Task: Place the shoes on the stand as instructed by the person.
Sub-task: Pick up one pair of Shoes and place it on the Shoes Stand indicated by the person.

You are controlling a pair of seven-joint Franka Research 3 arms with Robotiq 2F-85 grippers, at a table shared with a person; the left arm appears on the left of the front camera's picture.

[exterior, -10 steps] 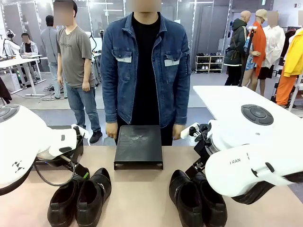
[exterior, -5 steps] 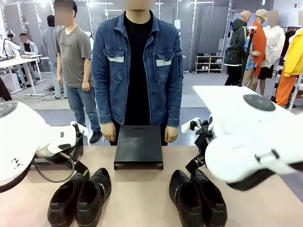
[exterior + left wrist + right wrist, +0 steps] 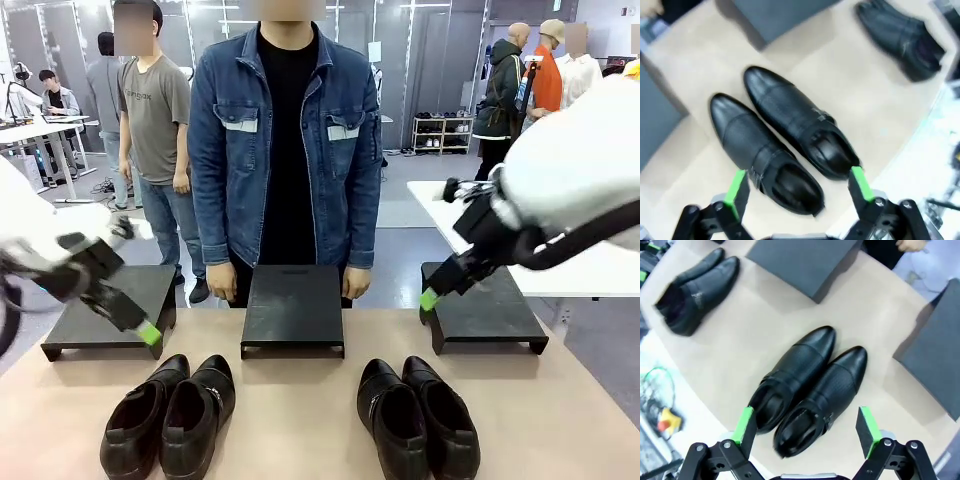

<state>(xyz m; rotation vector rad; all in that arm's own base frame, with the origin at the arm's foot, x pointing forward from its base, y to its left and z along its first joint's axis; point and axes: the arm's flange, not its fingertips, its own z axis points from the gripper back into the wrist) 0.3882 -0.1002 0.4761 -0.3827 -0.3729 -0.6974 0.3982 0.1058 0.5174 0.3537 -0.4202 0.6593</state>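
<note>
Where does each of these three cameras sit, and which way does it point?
Front view: fixed between the arms, looking across the table at the person; left pincer and right pincer show.
Left wrist view: on the left wrist, looking down through its own open pincer at the left pair.
Right wrist view: on the right wrist, looking down likewise at the right pair.
Shared: both wrist views catch the middle stand; all three show both pairs.

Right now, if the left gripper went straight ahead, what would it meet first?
Probably the near pair of shoes: they lie between the open fingers of the left gripper, though how far off is unclear.
</note>
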